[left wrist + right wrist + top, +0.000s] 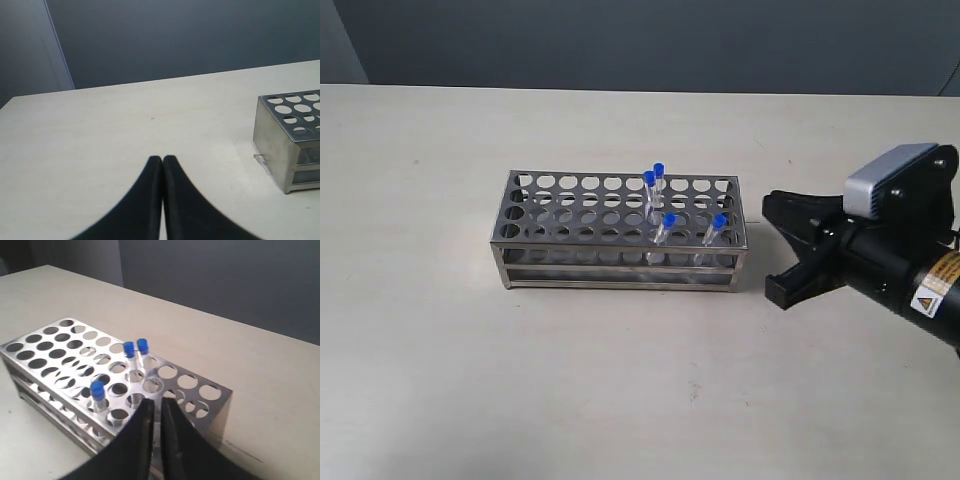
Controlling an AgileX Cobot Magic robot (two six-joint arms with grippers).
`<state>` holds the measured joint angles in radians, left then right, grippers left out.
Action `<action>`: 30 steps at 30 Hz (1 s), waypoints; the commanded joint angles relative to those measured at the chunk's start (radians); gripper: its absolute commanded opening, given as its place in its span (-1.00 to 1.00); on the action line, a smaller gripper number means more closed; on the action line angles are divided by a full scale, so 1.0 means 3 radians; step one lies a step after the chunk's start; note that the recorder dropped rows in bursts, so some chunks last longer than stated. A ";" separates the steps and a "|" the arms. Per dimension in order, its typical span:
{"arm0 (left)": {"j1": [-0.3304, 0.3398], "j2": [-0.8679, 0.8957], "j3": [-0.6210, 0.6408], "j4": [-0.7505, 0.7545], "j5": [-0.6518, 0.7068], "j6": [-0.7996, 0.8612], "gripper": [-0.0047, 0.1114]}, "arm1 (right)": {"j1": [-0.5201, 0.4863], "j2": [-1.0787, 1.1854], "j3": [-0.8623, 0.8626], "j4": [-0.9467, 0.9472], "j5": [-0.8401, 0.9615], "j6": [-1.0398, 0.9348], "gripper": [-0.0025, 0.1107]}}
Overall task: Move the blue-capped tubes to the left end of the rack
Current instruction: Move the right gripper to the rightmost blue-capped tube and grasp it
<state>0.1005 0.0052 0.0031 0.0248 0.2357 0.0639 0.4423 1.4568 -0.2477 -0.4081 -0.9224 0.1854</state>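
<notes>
The right gripper has its two black fingers parted, and there is nothing between them. In the right wrist view the gap is only a narrow slit; in the exterior view the fingers also look almost together. The gripper hangs over the table and points toward 9 o'clock. It is near the right end of the rack and apart from it.

The rack stands in the middle of the table, with its long side running from 9 to 3 o'clock. All four blue-capped tubes are in its right half. Two of them stand close together in the back rows, at about 1 o'clock from the middle of the rack, nearly upright. The other two are in the front row, toward 3 o'clock. One front tube is a little right of the middle and the last tube is near the right end. Both lean with their caps toward 1 o'clock. In the right wrist view only three blue caps show, and I cannot find the fourth there.

The left gripper is seen only in its own wrist view. Its fingers are pressed together at the tips and hold nothing. One short end of the rack is near it, apart from the fingers.
</notes>
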 commanded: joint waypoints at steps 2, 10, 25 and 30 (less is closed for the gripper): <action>-0.0014 -0.0017 -0.0010 -0.0005 -0.0017 -0.0002 -0.90 | 0.0004 0.0477 0.0000 -0.0238 -0.0725 -0.0056 -0.35; -0.0014 -0.0017 -0.0010 -0.0005 -0.0017 -0.0002 -0.90 | 0.0004 0.1017 -0.0369 -0.0270 -0.0811 -0.0134 -0.02; -0.0014 -0.0017 -0.0010 -0.0005 -0.0017 -0.0002 -0.90 | 0.0004 0.1443 -0.0756 -0.0283 -0.0532 -0.0134 -0.02; -0.0014 -0.0017 -0.0010 -0.0005 -0.0017 -0.0002 -0.90 | 0.0004 0.1547 -0.0793 -0.0272 -0.0522 -0.0123 -0.02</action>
<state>0.1005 0.0052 0.0031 0.0248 0.2357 0.0639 0.4429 1.9078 -0.4799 -0.4871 -1.0777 0.1493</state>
